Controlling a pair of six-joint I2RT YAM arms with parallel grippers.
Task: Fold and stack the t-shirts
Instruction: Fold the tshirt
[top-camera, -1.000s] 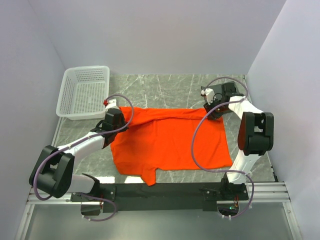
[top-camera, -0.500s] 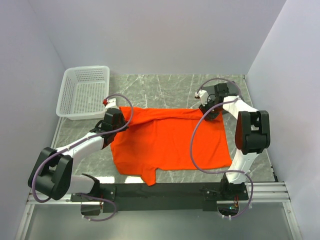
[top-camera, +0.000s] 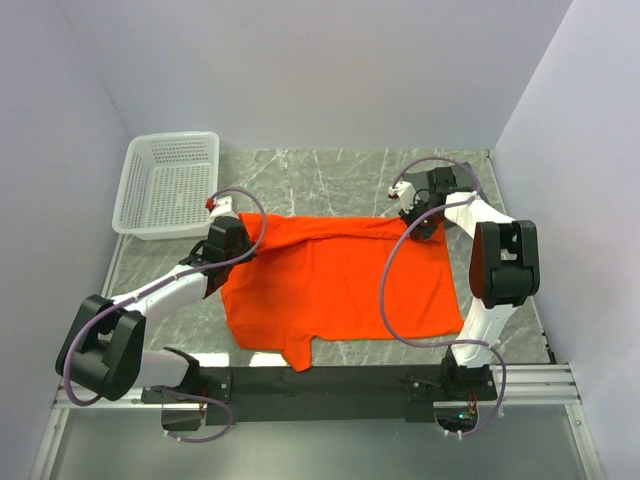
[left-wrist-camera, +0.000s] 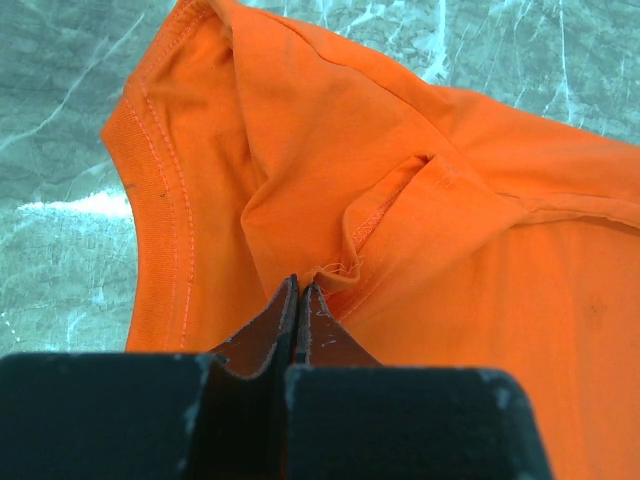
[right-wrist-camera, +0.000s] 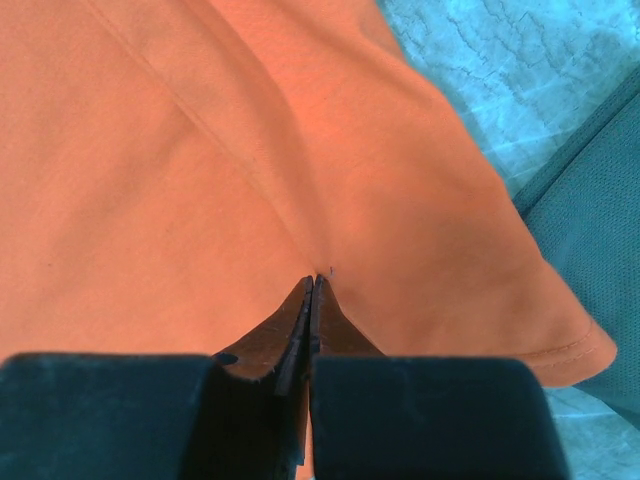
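Both left gripper (left-wrist-camera: 300, 290) and right gripper (right-wrist-camera: 311, 284) pinch the orange t-shirt (top-camera: 340, 285), jaws together.

My left arm (top-camera: 172, 289) and right arm (top-camera: 468, 211) are built of white links joined by chunky black housings (top-camera: 506, 262). A thin purple cable (top-camera: 386, 290) loops loosely along each. Both are bolted to a black rail (top-camera: 320, 382). My jaws are dark tapering wedges set in a broad black block (left-wrist-camera: 280, 420) with pale scuffed edges.
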